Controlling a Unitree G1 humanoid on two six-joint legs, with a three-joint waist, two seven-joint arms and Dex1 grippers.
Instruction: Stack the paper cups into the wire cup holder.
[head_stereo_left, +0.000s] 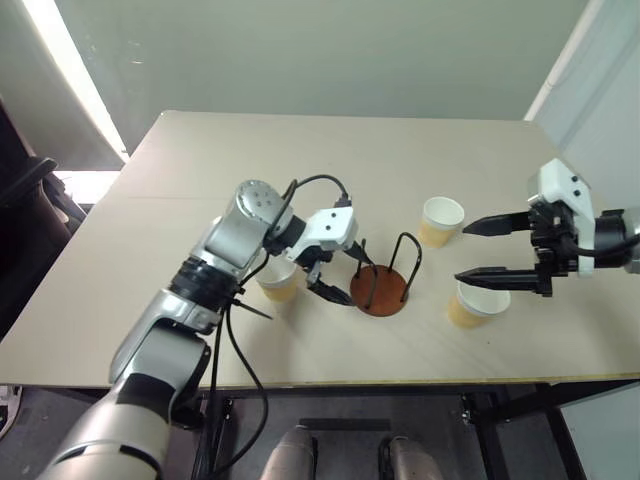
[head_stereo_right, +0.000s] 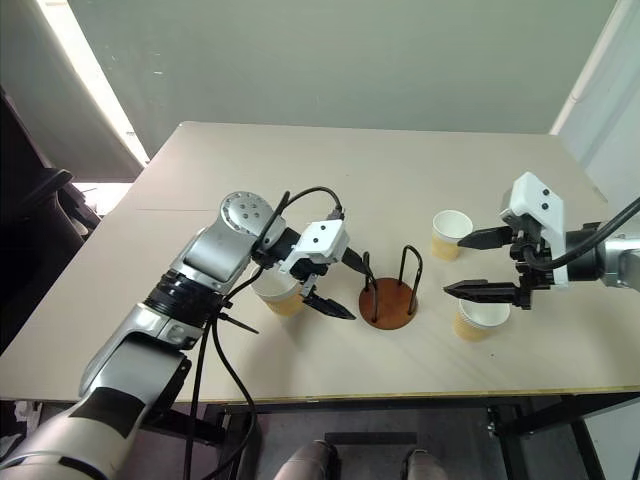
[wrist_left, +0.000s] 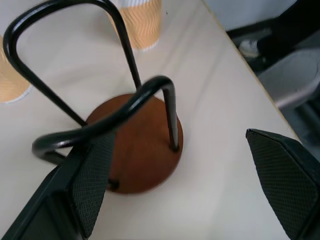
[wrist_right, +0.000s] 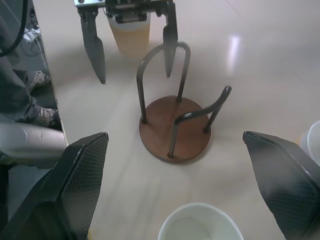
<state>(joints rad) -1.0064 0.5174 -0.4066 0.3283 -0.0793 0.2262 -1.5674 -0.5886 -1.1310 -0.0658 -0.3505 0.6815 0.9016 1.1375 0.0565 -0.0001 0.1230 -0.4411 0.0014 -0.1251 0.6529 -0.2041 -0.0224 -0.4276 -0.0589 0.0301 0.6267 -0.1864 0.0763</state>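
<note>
the holder (head_stereo_left: 381, 290) stands upright and empty near the front of the counter (head_stereo_left: 150, 230), its wire hoops rising straight up from the round wooden base, so its long axis is vertical and its mouth faces up. three cups all stand upright, mouths up: one (head_stereo_left: 279, 280) just left of the holder behind the left hand (head_stereo_left: 340, 276), one (head_stereo_left: 441, 221) back and to the right, one (head_stereo_left: 477, 303) at front right under the right hand (head_stereo_left: 482, 248).

both hands have their fingers spread apart and hold nothing. the left hand sits just beside the holder, between it and the left cup. the right hand hovers over the front-right cup, fingers pointing toward the holder.

the step in hand looks like a first pick. to do it well, straddle the cup wall just below the rim, close gently so the paper does not crush, lift straight up, then lower it plumb between the hoops. the left hand should draw clear of the holder or it may knock it.
</note>
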